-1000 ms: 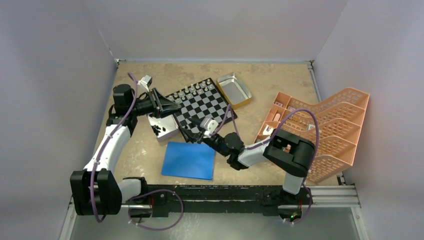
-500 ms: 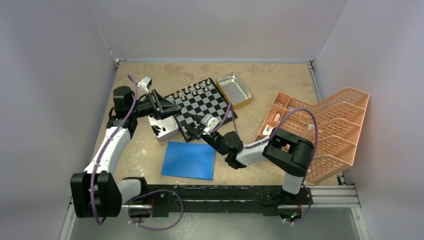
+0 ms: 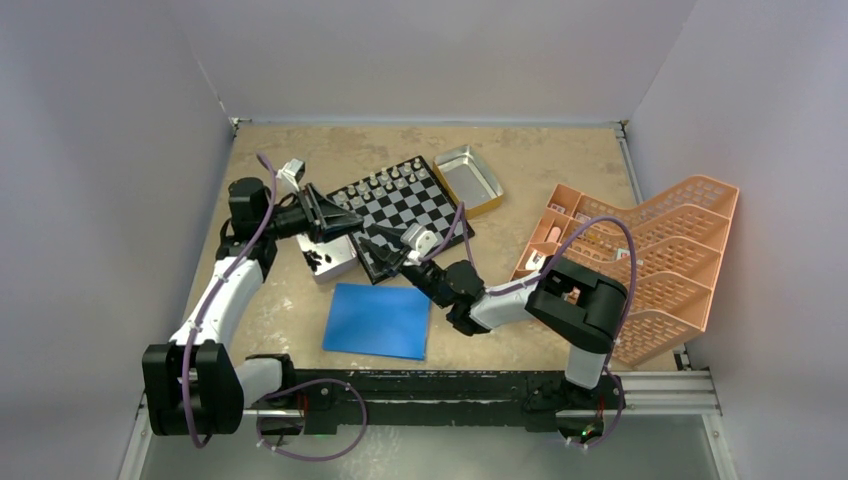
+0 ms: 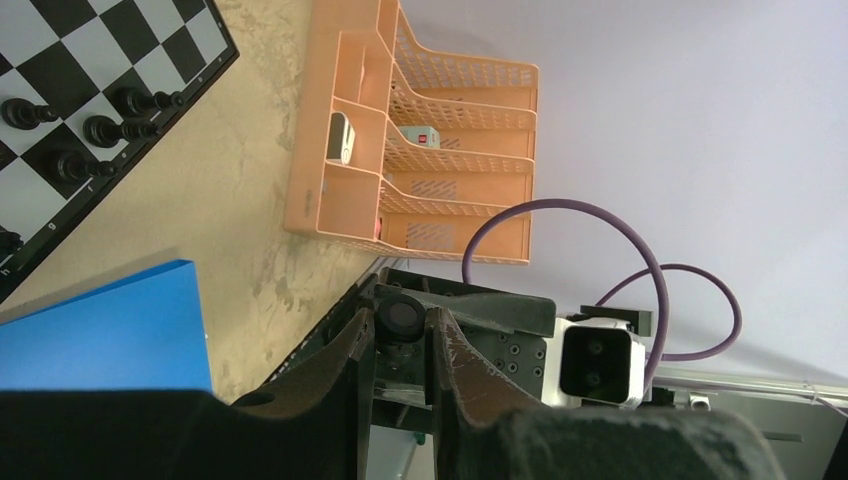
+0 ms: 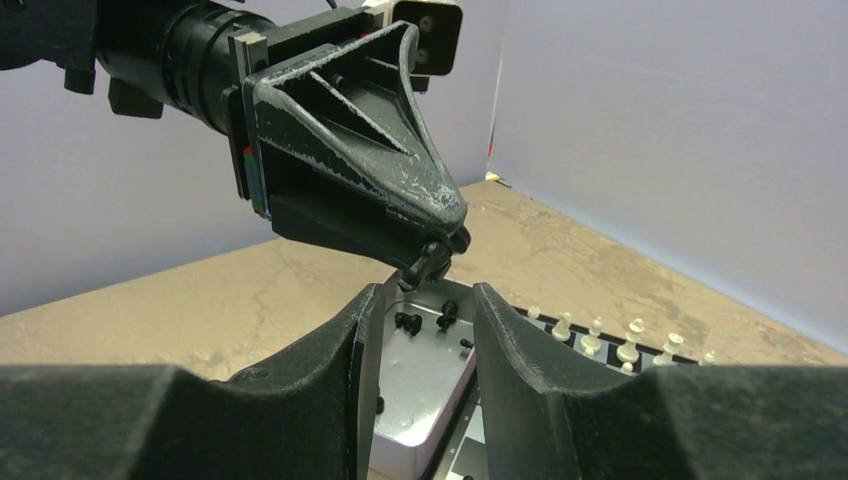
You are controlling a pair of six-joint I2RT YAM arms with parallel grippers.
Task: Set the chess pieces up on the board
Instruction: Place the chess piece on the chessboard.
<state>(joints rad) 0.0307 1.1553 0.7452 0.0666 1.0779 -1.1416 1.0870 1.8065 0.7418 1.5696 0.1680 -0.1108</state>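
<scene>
The board (image 3: 410,208) lies at the table's middle, with white pieces (image 3: 385,181) along its far edge. Its black pieces (image 4: 100,131) show in the left wrist view. My left gripper (image 3: 356,220) is shut on a black piece (image 4: 404,314), held level above the metal tray (image 3: 338,262). The right wrist view shows that piece (image 5: 430,262) in the left fingertips. My right gripper (image 3: 374,241) is open and empty, its fingers (image 5: 362,335) pointing at the left gripper's tips from just below. Black pieces (image 5: 407,322) lie in the tray (image 5: 425,385).
A blue sheet (image 3: 378,320) lies in front of the board. A second metal tray (image 3: 468,178) stands behind the board's right corner. An orange rack (image 3: 640,255) fills the right side. Walls close in the left, the back and the right.
My right gripper has moved up slightly over the board's near corner, toward the left gripper's tips. My left gripper has shifted slightly, still holding the black piece.
</scene>
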